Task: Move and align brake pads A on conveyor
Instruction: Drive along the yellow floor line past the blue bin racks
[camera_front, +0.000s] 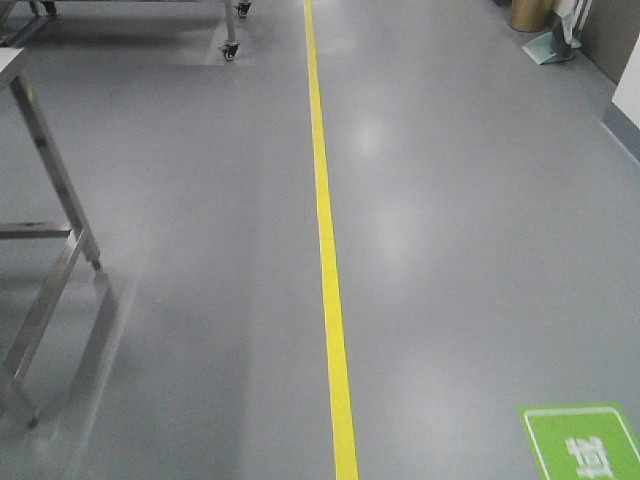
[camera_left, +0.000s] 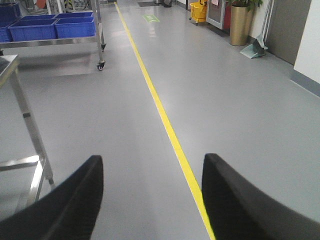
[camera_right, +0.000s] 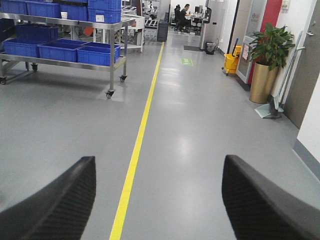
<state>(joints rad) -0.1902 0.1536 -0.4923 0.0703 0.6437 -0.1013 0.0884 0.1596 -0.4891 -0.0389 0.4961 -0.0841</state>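
Observation:
The brake pads A and the conveyor are out of view in every frame. My left gripper (camera_left: 152, 162) is open, its two black fingers spread wide over bare grey floor with nothing between them. My right gripper (camera_right: 159, 165) is also open and empty, its ribbed black fingers far apart above the floor. The front view shows neither gripper.
A yellow floor line (camera_front: 330, 270) runs straight ahead. A steel table frame (camera_front: 50, 260) stands at the left. Further off are a wheeled steel rack with blue bins (camera_right: 75, 52), a gold planter (camera_right: 264, 82), a dustpan (camera_right: 272, 111), a yellow mop bucket (camera_right: 231, 63) and a green floor sign (camera_front: 585, 445).

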